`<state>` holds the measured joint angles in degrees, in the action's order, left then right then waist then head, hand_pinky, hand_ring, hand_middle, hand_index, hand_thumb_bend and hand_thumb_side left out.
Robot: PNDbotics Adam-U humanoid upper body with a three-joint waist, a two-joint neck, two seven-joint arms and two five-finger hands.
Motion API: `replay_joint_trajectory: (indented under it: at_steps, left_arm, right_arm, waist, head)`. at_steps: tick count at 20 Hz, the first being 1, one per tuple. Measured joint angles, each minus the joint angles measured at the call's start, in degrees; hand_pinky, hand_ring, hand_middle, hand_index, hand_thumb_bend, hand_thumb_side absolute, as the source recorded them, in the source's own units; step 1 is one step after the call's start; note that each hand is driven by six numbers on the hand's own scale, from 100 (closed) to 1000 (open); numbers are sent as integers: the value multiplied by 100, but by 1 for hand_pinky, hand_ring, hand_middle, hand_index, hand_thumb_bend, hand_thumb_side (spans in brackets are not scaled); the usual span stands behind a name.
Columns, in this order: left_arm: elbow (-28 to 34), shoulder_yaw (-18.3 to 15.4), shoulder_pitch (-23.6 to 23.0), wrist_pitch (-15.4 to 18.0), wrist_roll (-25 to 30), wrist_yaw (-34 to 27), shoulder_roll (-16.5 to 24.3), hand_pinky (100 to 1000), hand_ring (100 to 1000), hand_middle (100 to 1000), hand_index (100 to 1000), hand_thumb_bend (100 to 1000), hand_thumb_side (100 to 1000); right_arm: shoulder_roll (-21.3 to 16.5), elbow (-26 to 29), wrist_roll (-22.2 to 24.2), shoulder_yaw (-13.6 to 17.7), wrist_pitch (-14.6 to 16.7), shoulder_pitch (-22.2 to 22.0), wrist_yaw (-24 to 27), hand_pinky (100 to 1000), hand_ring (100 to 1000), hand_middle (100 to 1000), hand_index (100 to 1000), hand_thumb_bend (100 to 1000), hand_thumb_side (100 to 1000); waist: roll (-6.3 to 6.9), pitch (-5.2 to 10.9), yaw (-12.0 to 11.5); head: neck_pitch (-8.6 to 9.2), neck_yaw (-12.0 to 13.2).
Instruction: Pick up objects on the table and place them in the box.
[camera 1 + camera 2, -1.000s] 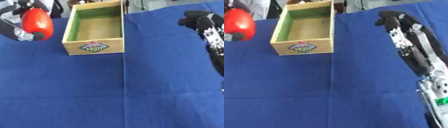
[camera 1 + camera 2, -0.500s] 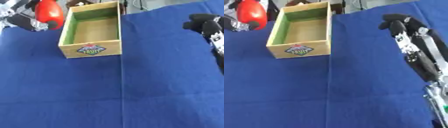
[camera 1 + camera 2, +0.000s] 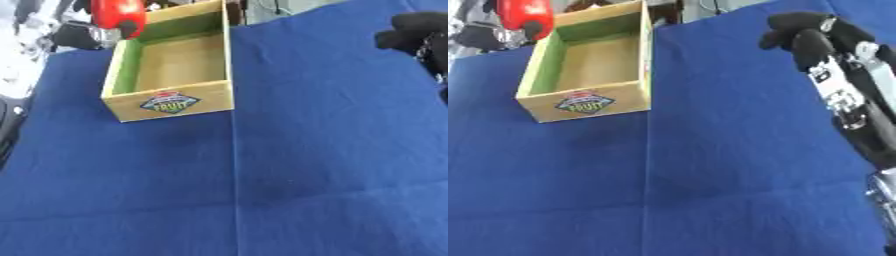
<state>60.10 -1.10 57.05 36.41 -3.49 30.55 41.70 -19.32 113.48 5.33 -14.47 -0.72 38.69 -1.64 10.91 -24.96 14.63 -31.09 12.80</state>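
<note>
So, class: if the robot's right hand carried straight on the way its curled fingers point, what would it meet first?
The right hand points toward the view's left over bare blue cloth. The wooden box lies first in that line, though the hand's height above it is unclear.

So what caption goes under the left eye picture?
Left hand holds a red object by the wooden box's far left corner.

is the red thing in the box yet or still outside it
Outside. The red object hangs in the left robot hand at the box's far left corner, above the rim; the box floor shows bare.
</note>
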Motion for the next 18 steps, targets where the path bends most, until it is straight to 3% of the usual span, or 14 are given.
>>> replay_joint_trajectory:
  at_steps: [8,12,13,15,16,17,18]
  left_arm:
    - [-490,-128,227,93,-875,934,-25,100,233,384,561,257,572]
    - [-641,-123,265,196,-1157,1544,-73,103,231,421,601,327,607]
    - [-668,-107,273,226,-1186,1659,-90,175,308,461,638,413,643]
    - [-711,-68,278,294,-1189,1858,-101,241,391,488,686,484,676]
    - [-725,-57,278,334,-1174,1938,-102,377,530,581,790,635,761]
    - [-726,-54,278,369,-1153,2005,-105,409,554,595,805,658,778]
    - [-725,-54,278,398,-1133,2056,-112,537,657,695,897,747,851]
  right_arm:
    - [100,0,120,-115,50,228,77,924,830,667,825,100,844]
    - [105,0,145,-142,45,267,89,926,830,666,824,100,839]
    - [114,0,147,-143,44,267,91,925,829,666,824,100,838]
    - [142,0,149,-143,41,267,95,925,829,666,823,100,836]
    - [143,0,152,-143,37,267,96,926,829,665,822,100,834]
    - [143,0,156,-143,33,267,97,926,829,665,822,100,834]
    - [143,0,158,-143,29,266,97,926,829,664,821,100,832]
  waist:
    - [62,-170,291]
    - [61,-193,313]
    - [60,-193,313]
    - [60,-193,308]
    - [59,-193,301]
    - [59,-193,293]
    - [58,-193,284]
  head:
    - [171,235]
    - [195,267]
    - [195,272]
    - [196,273]
    - [196,273]
    - [196,271]
    - [196,269]
